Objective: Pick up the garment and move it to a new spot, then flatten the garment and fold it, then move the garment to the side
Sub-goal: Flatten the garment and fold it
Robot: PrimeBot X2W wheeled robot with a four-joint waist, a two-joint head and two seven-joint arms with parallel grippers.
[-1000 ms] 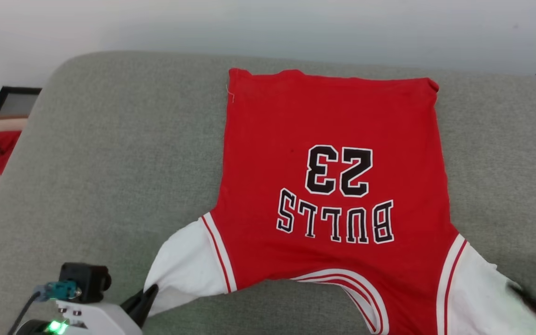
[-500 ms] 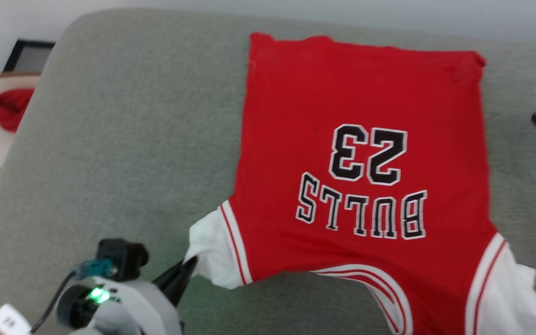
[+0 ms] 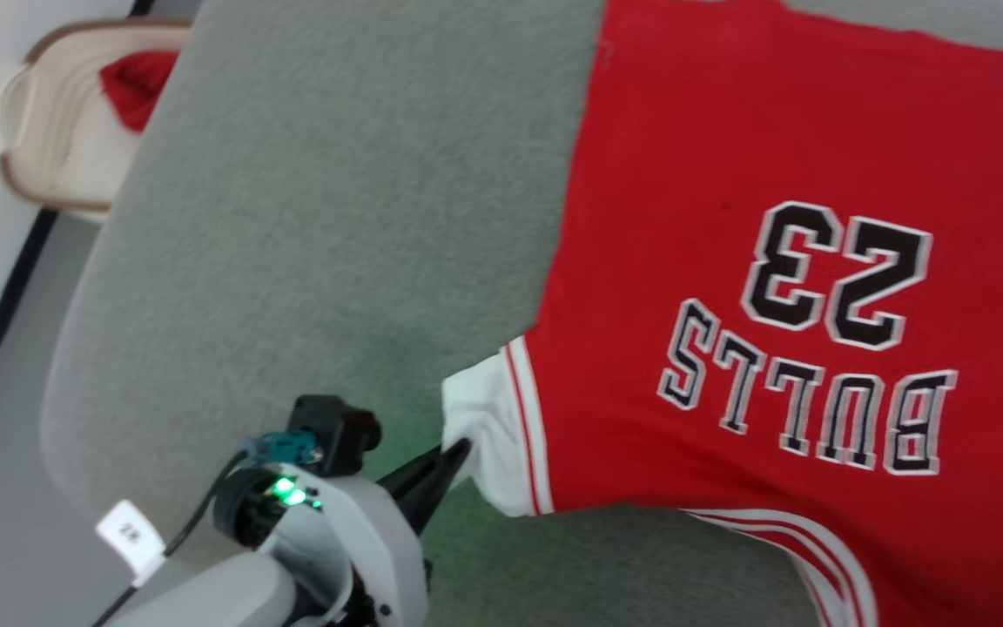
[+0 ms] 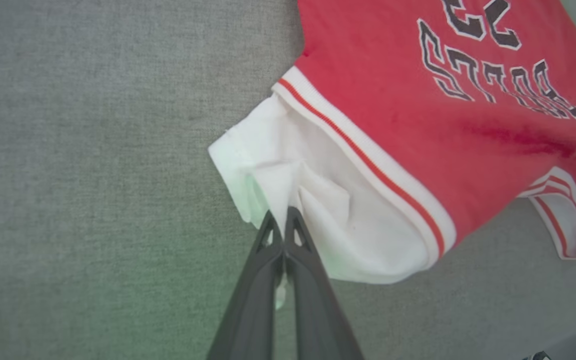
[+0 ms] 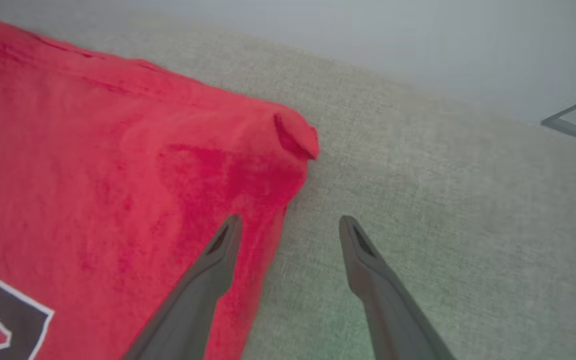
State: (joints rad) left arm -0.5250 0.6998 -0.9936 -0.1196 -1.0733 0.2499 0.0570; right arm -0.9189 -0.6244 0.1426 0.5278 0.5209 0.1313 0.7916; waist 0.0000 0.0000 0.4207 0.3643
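Left gripper: two long dark fingers pressed together, clamped on a pinch of white sleeve cloth, which puckers into folds right at the tips.
Right gripper: fingers spread wide, nothing btwn them. One tip is over the shirt's red side edge, the other over bare cushion. Contact w/ the cloth: cannot tell.
Garment: red basketball-style T-shirt w/ white short sleeves, red-and-white striped trim and black white-outlined "BULLS 23" lettering. It lies spread on the cushion, ahead and to the right of the left gripper, lettering up.
Held part: white short sleeve, bunched, w/ its striped cuff band just beyond the clamped tips.
Hem corner: small curled-over red corner, just ahead of the right gripper, roughly in line w/ the gap.
Neck trim: curved striped band, well to the right of the left gripper.
Surface: grey-green woven cushion, under both grippers and the shirt.
Basket: pale beige rounded basket w/ brown rim, well apart from the left gripper, past the cushion's far left edge.
Other cloth: small plain red cloth, lying in the basket.
Wrist: pale grey housing w/ green light, behind the left gripper.
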